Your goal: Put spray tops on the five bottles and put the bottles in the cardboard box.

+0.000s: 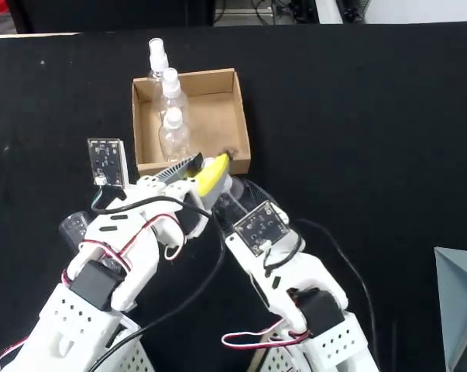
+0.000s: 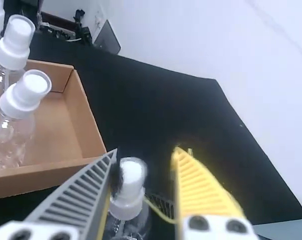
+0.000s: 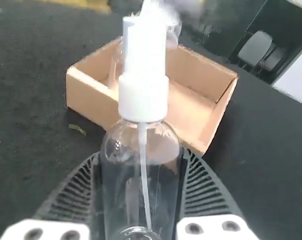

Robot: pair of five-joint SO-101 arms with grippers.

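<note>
The black table [image 1: 372, 116] is lying open toward 3 o'clock. The cardboard box [image 1: 243, 124], at 12 o'clock from both arms, is offering free floor at 3 o'clock of three capped bottles [image 1: 173, 136]. The right gripper [image 3: 140, 161] is clamping the bottle [image 3: 139, 195] upright just short of the box's near wall, likely to steady it. The left gripper [image 2: 144, 151] is straddling the spray top [image 2: 129, 182], jaws narrowly parted.

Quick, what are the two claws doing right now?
Left claw: open, around a spray top.
Right claw: shut on a bottle.
</note>
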